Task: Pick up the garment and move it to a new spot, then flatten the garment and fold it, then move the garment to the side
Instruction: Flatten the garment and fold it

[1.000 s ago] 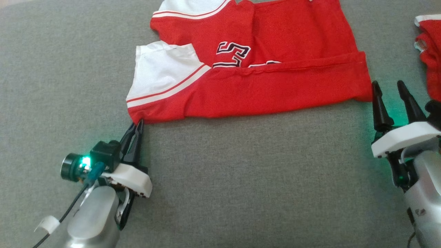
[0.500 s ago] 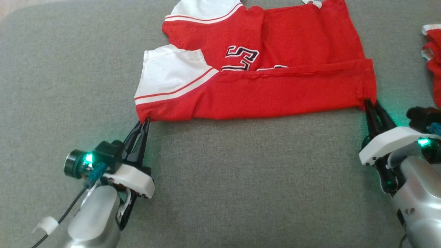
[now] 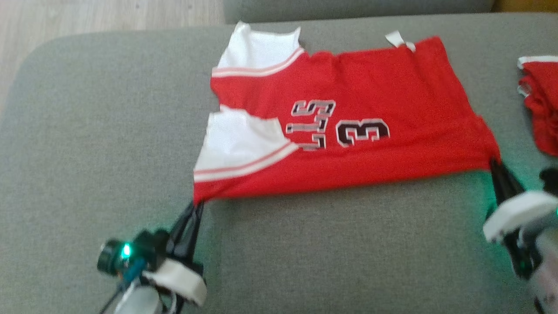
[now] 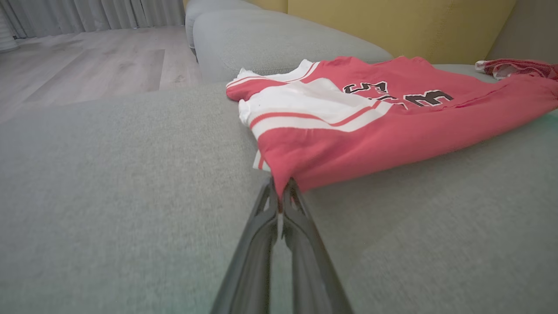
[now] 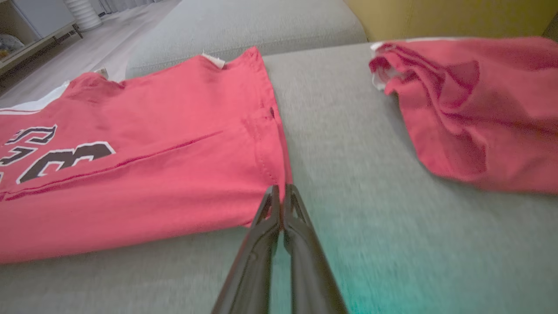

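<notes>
The garment [image 3: 366,104] is a red jersey with white sleeves and black numbers, lying spread on the grey couch cushion [image 3: 109,144]. My left gripper [image 3: 197,205] is shut on its near-left corner, just below the white sleeve; in the left wrist view the garment [image 4: 370,126] bunches at my left gripper's [image 4: 281,192] tips. My right gripper [image 3: 494,162] is shut on the near-right hem corner; the right wrist view shows the garment [image 5: 144,174] pinched by my right gripper [image 5: 282,188]. The near edge stretches between both grippers.
A second crumpled red cloth [image 3: 540,109] lies at the cushion's right side, also in the right wrist view [image 5: 475,109]. Wooden floor [image 3: 100,17] lies beyond the cushion's far-left corner. Another cushion [image 4: 279,39] and a yellow wall [image 4: 392,22] stand behind.
My right gripper went from open beside the hem corner to shut on it. The folded-over near edge has become narrower, uncovering the number 3. The head camera has shifted.
</notes>
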